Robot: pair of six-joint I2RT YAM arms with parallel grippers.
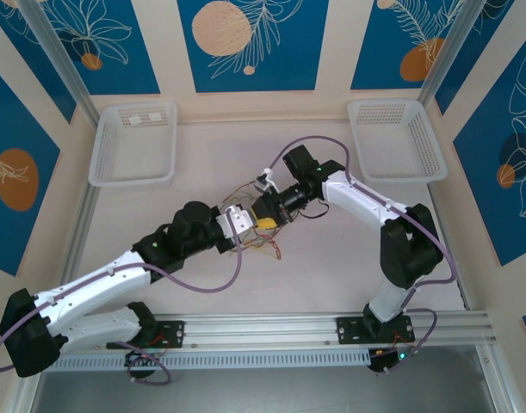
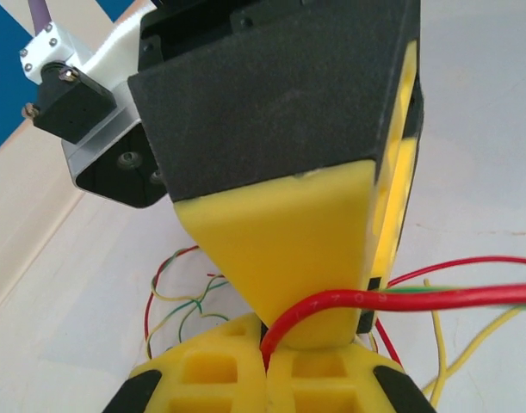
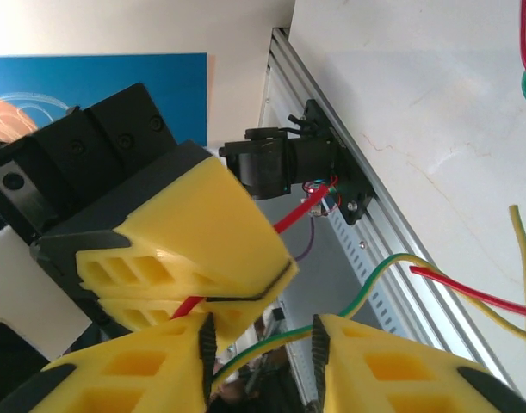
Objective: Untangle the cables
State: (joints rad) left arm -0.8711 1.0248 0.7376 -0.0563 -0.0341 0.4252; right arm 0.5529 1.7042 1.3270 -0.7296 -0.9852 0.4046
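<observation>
The cables (image 1: 259, 244) lie as a loose tangle of thin red, green and yellow wires mid-table, under the two grippers. My left gripper (image 2: 267, 351) is shut on a red cable (image 2: 435, 297), which bends out of its tips and runs off to the right. In the right wrist view the left gripper (image 3: 202, 267) sits close in front, with the red wire pinched in it. My right gripper (image 3: 263, 357) is open, and a green-and-yellow cable (image 3: 374, 280) passes through its gap. From above, the left gripper (image 1: 256, 225) and the right gripper (image 1: 269, 218) meet tip to tip.
Two white baskets stand at the back, one on the left (image 1: 132, 142) and one on the right (image 1: 396, 138). An aluminium rail (image 1: 271, 331) runs along the near edge. More slack wire loops (image 2: 172, 297) lie on the table behind the left gripper's tips.
</observation>
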